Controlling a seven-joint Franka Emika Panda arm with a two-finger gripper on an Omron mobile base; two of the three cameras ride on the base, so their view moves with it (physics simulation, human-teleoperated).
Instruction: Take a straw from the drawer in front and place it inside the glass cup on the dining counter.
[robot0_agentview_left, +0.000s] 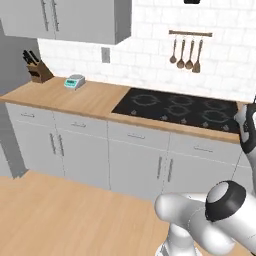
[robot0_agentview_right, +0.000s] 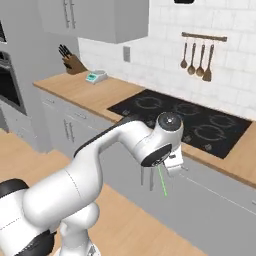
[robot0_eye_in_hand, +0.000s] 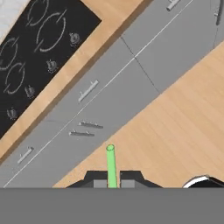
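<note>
My gripper is shut on the straw, a thin green stick that pokes out forward between the two dark fingertips. From the right base view, the straw hangs down from the gripper in front of the grey cabinet fronts, below the hob's edge. In the hand view the straw's open end points at the wood floor just before the cabinets. The drawer, the glass cup and the dining counter are out of view.
A wall-side wood worktop carries a black hob, a knife block and a small scale. Below it run shut grey drawers and doors with bar handles. Utensils hang on the tiled wall. Bare wood floor lies in front.
</note>
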